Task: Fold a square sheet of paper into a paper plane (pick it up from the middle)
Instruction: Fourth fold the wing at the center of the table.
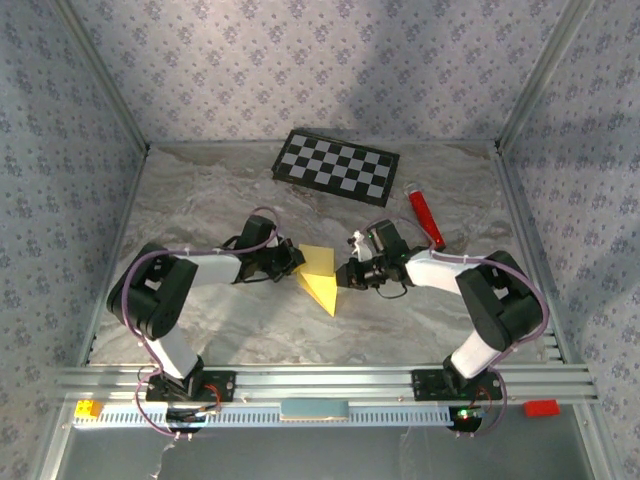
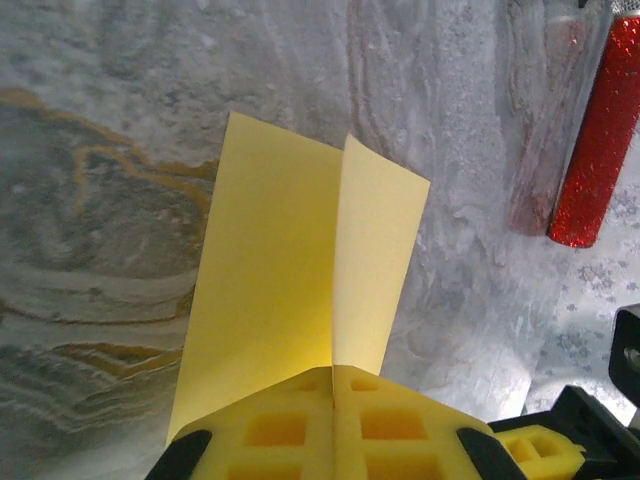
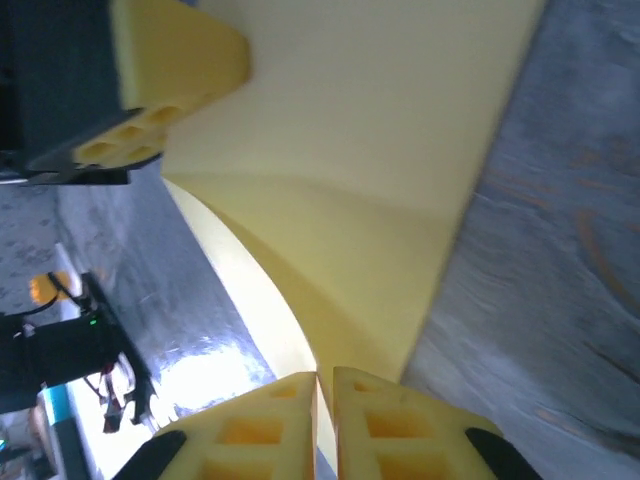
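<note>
The pale-yellow sheet of paper (image 1: 320, 275) is held above the table's middle, folded into a pointed wedge with its tip toward the near edge. My left gripper (image 1: 297, 260) is shut on its left side. In the left wrist view two flaps of the paper (image 2: 290, 290) rise from one crease out of the closed left gripper (image 2: 333, 372). My right gripper (image 1: 345, 272) is at the paper's right side. In the right wrist view its jaws (image 3: 325, 378) stand slightly apart, with the paper's (image 3: 380, 150) edge running between them. The left gripper's finger (image 3: 170, 60) shows at the upper left.
A black-and-white checkerboard panel (image 1: 335, 165) lies at the back of the marble table (image 1: 220, 200). A red glitter tube (image 1: 425, 215) lies to the right of the right gripper, and it (image 2: 600, 140) also shows in the left wrist view. Patterned walls close the sides and back.
</note>
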### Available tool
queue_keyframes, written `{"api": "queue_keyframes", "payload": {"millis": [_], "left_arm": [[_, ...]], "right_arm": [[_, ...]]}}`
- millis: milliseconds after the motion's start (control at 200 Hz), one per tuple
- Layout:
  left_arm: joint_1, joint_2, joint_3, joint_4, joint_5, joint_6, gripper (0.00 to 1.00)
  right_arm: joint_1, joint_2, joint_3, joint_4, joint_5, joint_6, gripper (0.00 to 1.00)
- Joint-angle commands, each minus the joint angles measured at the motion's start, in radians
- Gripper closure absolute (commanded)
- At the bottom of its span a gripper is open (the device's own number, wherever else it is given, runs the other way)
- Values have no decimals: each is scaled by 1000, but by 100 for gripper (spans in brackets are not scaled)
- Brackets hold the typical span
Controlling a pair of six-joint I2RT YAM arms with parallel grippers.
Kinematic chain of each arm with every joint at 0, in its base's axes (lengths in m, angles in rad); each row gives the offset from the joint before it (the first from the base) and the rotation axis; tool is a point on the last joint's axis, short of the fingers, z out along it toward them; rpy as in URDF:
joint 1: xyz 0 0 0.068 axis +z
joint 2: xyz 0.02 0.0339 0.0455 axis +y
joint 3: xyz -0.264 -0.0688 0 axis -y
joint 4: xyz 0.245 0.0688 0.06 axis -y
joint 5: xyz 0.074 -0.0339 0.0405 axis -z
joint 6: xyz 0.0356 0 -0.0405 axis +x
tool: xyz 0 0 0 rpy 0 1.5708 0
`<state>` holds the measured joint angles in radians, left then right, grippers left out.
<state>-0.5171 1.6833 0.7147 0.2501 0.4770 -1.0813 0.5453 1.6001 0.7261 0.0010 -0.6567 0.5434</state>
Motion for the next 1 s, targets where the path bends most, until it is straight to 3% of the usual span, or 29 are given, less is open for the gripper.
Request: {"api": "queue_keyframes", "payload": {"millis": [0, 55, 200, 275, 385, 460, 655, 994], "left_arm": [[-3, -67, -46, 31, -93, -57, 99], [-10, -98, -59, 28, -126, -71, 99], [-40, -170, -58, -52, -215, -85, 99], [-64, -195, -60, -81, -262, -103, 98], [-98, -221, -77, -80, -317, -136, 98], [-114, -236, -88, -75, -338, -152, 98], [-122, -277, -108, -79, -359, -160, 98], [-129, -295, -108, -99, -372, -175, 97]], "right_arm": [[20, -86, 24, -129, 158, -73, 80], [25, -124, 21, -162, 229, -89, 74], [85, -220, -2, -159, 340, -144, 70], [178, -265, -41, -84, 451, -198, 68], [361, -304, -123, 64, 729, -332, 67], [429, -305, -167, 169, 848, -382, 65], [510, -219, -147, 228, 909, -488, 64], [593, -20, -18, 198, 1010, -514, 62]]}}
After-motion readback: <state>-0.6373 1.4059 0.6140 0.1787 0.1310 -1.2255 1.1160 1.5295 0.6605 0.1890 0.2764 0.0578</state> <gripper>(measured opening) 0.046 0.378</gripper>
